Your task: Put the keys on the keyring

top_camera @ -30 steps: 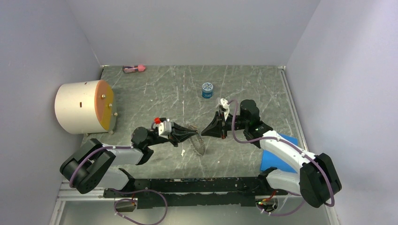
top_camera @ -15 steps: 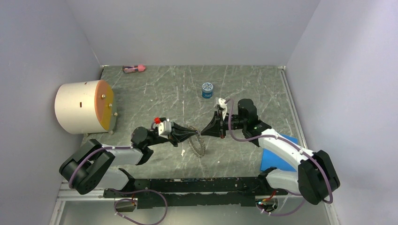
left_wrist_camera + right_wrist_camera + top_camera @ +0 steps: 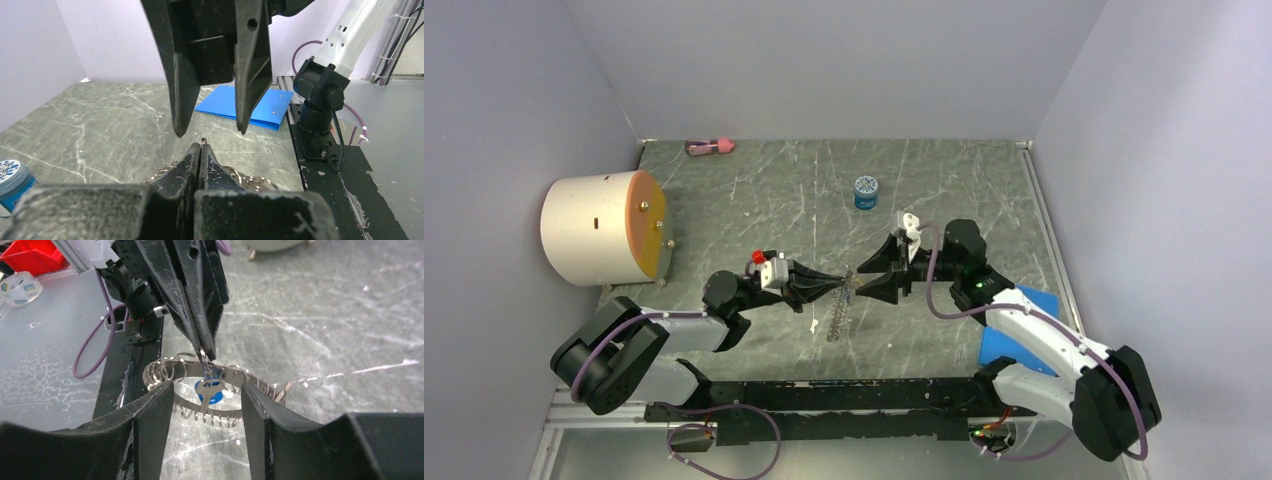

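My left gripper (image 3: 841,283) is shut on the top of the keyring (image 3: 165,371), a wide metal loop hung with several small rings. The ring hangs below it, edge-on in the top view (image 3: 836,318). A key with a blue head (image 3: 209,390) dangles from the ring, inside the loop. My right gripper (image 3: 206,388) faces the left one with its jaws open on either side of that key, touching nothing. In the left wrist view the shut fingertips (image 3: 201,150) sit just under the right gripper's spread fingers (image 3: 180,95), and part of the keyring (image 3: 252,180) shows behind.
A small round blue jar (image 3: 865,192) stands behind the grippers. At the left is a cream cylinder with an orange face (image 3: 602,228). A blue sheet (image 3: 1016,322) lies under the right arm. A pink object (image 3: 710,146) lies at the back wall.
My right gripper has opened and drawn back slightly to the right. The keyring has swung from a slanted loop to hanging edge-on under the left gripper, which stays shut.
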Controlling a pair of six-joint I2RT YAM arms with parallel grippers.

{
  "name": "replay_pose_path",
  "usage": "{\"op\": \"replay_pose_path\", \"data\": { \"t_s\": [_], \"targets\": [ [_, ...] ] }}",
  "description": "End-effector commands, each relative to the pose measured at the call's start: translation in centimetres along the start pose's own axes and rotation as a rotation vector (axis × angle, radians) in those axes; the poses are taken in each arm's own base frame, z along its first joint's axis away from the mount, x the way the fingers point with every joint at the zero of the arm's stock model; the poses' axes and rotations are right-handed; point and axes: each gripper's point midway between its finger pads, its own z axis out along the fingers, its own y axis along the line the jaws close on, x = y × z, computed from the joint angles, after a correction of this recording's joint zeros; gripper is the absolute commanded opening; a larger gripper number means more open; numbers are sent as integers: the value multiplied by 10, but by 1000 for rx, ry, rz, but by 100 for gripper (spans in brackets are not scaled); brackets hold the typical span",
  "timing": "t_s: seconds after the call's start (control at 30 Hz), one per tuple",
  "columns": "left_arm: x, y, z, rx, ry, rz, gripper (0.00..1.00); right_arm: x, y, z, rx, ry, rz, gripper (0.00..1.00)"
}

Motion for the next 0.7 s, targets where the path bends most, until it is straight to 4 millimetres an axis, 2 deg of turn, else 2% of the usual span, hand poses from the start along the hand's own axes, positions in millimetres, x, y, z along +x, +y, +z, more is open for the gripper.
{"op": "replay_pose_path", "data": {
  "t_s": [0.0, 0.2, 0.33, 0.5, 0.67],
  "targets": [
    [-30, -1, 6, 25, -91, 78, 3, -30, 11, -2, -23, -109, -153, 51],
    [-32, -2, 5, 22, -96, 80, 2, -33, 15, 11, -68, -125, -162, 41],
    [-32, -2, 5, 20, -98, 80, 3, -31, 15, 21, -92, -101, -146, 28],
    [-34, -3, 5, 21, -102, 84, 3, -24, 11, 24, -77, -82, -143, 24],
    [-35, -3, 4, 19, -103, 83, 3, -21, 8, 24, -53, -69, -145, 3]
  ]
}}
